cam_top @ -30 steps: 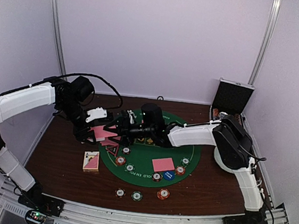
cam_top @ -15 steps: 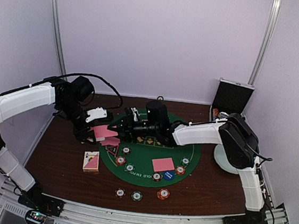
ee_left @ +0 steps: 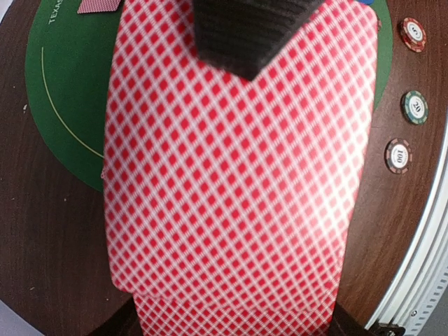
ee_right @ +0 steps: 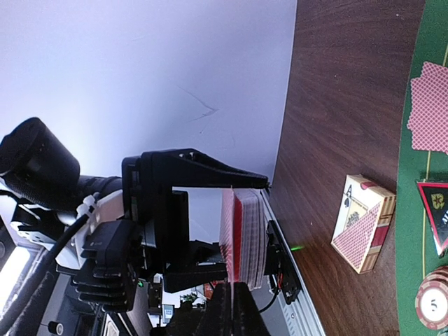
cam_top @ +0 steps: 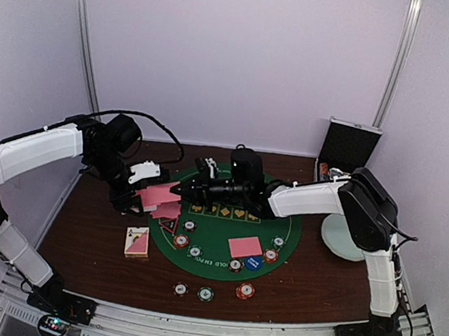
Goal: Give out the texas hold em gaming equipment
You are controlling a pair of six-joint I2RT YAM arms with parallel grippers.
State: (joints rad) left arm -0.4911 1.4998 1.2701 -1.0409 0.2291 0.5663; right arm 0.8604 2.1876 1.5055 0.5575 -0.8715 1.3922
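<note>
Within left claw (cam_top: pixel 159 199), pink-backed cards (ee_left: pixel 238 182)

both arms reach inward, left end effector (cam_top: pixel 139 203) clamped, right end effector (cam_top: pixel 180 188) pinched.

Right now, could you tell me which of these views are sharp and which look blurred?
Top external: evenly lit, sharp. Left wrist: the deck fills the frame, slightly soft; edge chips legible. Right wrist: card box crisp, own fingers a dark blur.
</note>
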